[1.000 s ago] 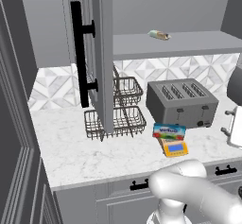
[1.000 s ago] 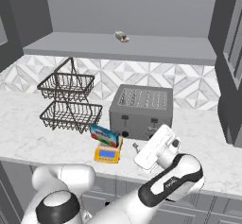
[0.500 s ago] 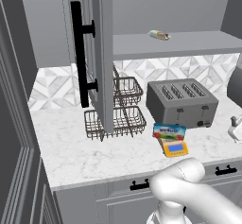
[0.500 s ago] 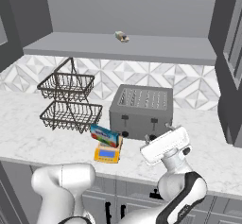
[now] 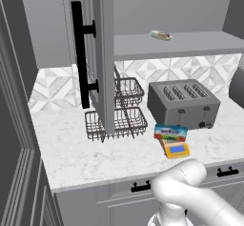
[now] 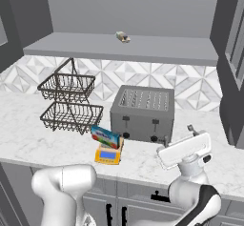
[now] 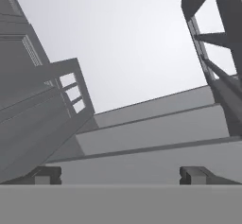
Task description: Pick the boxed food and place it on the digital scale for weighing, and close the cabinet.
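Well left of the end effector [image 6: 190,130], a two-tier wire basket [image 6: 70,102] stands on the marble desk [image 6: 28,134]; nearer, the boxed food [image 6: 106,136] lies on the digital scale [image 6: 107,155], both left of the end effector and in front of the grey toaster [image 6: 141,113]; the end effector is raised over the desk's front edge, right of the toaster, fingers [image 7: 46,174] spread wide and holding nothing; the cabinet [image 5: 93,53] door stands open, a small wrapped item [image 6: 122,37] on its shelf above.
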